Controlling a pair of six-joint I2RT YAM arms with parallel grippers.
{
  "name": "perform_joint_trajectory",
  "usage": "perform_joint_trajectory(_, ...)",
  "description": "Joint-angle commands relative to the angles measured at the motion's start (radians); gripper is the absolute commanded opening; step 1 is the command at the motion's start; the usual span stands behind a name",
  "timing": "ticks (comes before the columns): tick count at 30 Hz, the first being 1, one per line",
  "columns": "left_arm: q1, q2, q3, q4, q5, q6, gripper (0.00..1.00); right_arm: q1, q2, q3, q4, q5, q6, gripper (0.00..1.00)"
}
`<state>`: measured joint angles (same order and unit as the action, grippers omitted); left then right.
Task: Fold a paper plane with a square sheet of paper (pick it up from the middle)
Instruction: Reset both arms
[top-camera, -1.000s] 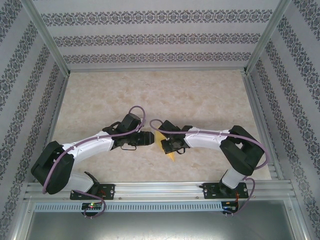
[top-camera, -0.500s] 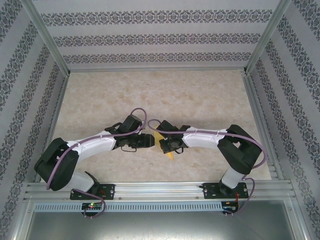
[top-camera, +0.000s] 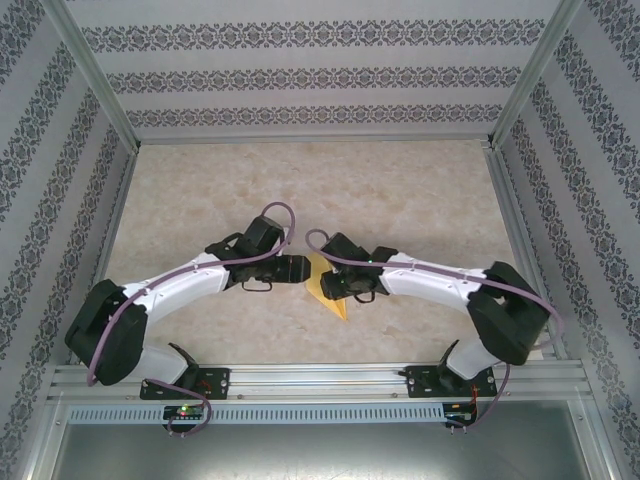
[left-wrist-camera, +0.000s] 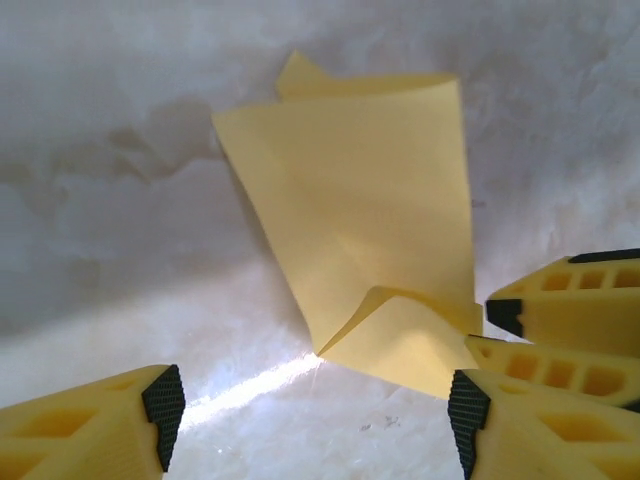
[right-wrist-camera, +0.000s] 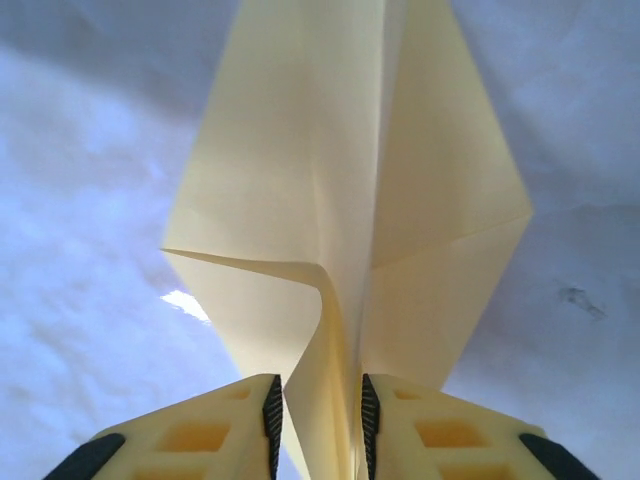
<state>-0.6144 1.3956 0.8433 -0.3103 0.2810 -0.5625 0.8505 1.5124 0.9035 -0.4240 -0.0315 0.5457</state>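
- Folded paper (top-camera: 318, 283): pointed yellow shape lying on the table (top-camera: 400, 190), between the two grippers
- Left gripper (left-wrist-camera: 315, 405): fingers spread wide, empty, just beside the paper
- Right gripper (right-wrist-camera: 318, 400): fingers narrowly apart either side of a raised fold; whether they press it cannot be told

No letters, numbers, labels or brand marks can be read on the yellow paper (left-wrist-camera: 360, 220), the table (top-camera: 400, 190), the walls (top-camera: 300, 70) or the arms (top-camera: 180, 285).
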Motion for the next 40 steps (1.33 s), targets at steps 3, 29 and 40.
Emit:
perform_joint_trajectory(3,0.014,-0.080,0.074,-0.135,-0.165,0.149,0.82,-0.045,-0.118,0.028,-0.081,-0.075,-0.047,0.36)
perform_joint_trajectory(29,0.506,0.018,-0.277,0.612,-0.506,0.564,1.00,-0.773,-0.252,-0.386,0.845,0.111,-0.516,0.97)
perform_joint_trajectory(40,0.549,0.130,-0.210,0.680,-0.377,0.604,1.00,-0.818,-0.100,-0.411,1.033,0.051,-0.540,0.97)
